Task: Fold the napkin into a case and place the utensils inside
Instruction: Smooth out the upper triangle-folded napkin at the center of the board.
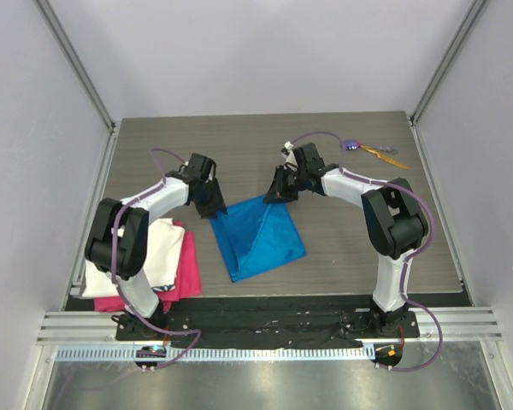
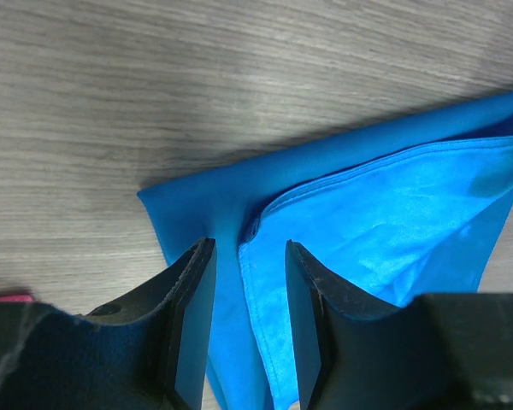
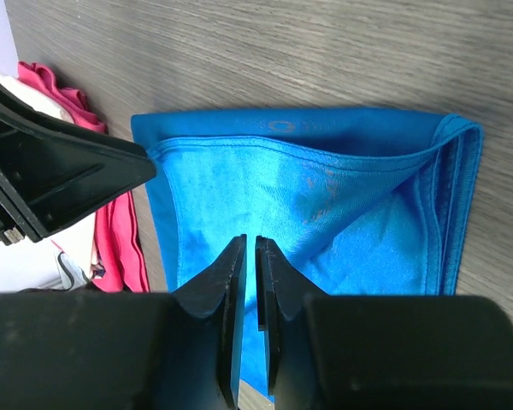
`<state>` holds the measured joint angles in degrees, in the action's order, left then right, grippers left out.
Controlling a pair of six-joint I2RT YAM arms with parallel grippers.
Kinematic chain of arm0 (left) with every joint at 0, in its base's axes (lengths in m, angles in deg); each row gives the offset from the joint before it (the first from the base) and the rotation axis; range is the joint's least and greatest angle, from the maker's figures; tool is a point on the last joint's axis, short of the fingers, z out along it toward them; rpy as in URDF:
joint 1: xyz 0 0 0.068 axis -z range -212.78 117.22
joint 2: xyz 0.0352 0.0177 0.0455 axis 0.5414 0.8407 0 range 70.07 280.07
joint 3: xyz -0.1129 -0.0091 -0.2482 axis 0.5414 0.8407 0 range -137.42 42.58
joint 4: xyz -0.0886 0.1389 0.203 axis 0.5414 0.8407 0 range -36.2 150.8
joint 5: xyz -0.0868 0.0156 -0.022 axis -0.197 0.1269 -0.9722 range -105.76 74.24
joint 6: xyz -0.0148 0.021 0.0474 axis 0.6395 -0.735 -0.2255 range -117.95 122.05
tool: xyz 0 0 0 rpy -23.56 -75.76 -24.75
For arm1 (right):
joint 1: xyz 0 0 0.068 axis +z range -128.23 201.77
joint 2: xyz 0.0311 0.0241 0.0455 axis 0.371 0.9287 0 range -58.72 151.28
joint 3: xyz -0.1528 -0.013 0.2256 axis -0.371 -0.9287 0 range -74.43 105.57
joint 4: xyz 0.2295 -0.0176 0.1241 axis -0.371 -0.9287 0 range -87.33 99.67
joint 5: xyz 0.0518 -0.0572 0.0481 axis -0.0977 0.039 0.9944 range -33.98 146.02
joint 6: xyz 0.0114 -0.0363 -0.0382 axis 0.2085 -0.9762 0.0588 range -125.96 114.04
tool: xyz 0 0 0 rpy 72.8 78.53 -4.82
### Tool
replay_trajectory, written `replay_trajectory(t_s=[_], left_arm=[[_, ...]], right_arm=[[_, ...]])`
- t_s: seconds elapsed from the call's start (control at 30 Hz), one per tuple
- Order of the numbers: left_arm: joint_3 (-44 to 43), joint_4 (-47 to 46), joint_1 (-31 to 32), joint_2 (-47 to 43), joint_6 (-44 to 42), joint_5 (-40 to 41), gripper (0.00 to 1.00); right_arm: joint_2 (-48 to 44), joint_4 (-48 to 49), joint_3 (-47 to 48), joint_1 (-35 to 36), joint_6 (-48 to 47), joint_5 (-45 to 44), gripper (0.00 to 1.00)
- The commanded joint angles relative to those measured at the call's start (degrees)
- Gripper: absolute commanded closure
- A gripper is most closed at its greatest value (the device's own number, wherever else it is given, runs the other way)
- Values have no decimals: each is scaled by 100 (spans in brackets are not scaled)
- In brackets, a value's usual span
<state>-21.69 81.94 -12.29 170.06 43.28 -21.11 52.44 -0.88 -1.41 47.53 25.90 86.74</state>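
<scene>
Napkin of bright blue shiny fabric [image 1: 261,239] lies mid-table, part-folded. Left gripper [image 2: 248,252], jaws apart, straddles its far-left corner; right gripper [image 3: 250,243], jaws nearly together, hovers empty over the far-right top layer. Both equally near.

Nothing written can be read in any view: no text, label, brand or number. The one candidate is a small dark printed mark on the white cloth [image 3: 26,273], left of the right gripper [image 3: 249,248] and past the napkin [image 3: 325,196]; it is too small and blurred to make out.
</scene>
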Motion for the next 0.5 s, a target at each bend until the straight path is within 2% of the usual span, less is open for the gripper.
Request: replay_trajectory(t_s=[0.0,0.17,0.4,0.47], left_arm=[[-296,25,-19,100,-151,34,58],[-402,86,-28,311,-151,59,69],[-701,411,-28,416,-335,367,92],[-771,455,-36,434,-379,429,94]], right_arm=[[-6,228,178,17,40,-48,82],[117,88,284,-1,-13,-303,82],[284,70,389,-36,-57,-479,83],[363,62,459,-27,-92,-497,83]])
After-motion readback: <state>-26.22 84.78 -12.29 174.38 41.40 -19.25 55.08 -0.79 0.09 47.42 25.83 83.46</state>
